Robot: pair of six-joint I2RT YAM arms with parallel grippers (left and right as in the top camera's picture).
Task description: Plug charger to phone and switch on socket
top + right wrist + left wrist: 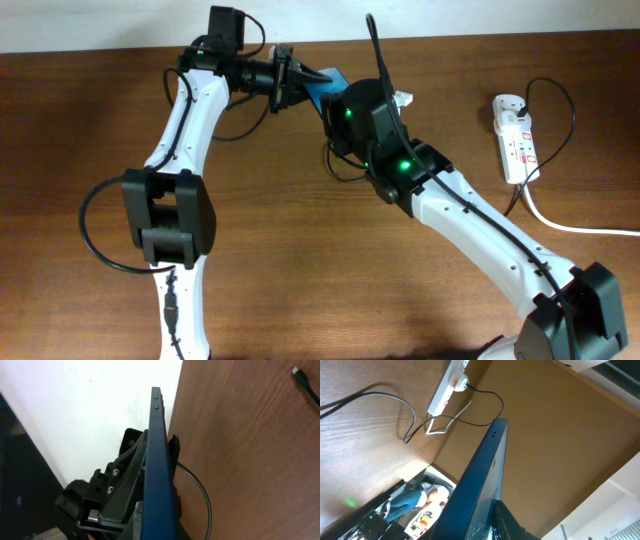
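- The slim, black-edged smartphone with a blue screen (322,92) is held on edge above the brown wooden table (300,250), clamped in the left gripper (292,80).
- The right gripper (345,112) is close against the smartphone; I cannot tell whether it is gripping.
- The thin black charger cable (299,373) lies loose on the table, its metal tip not yet plugged in.
- The white power strip with red switches (515,140) sits well apart and untouched, so plugging in and switching on both seem left to do.

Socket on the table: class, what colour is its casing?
White; the socket shows best in the overhead view.
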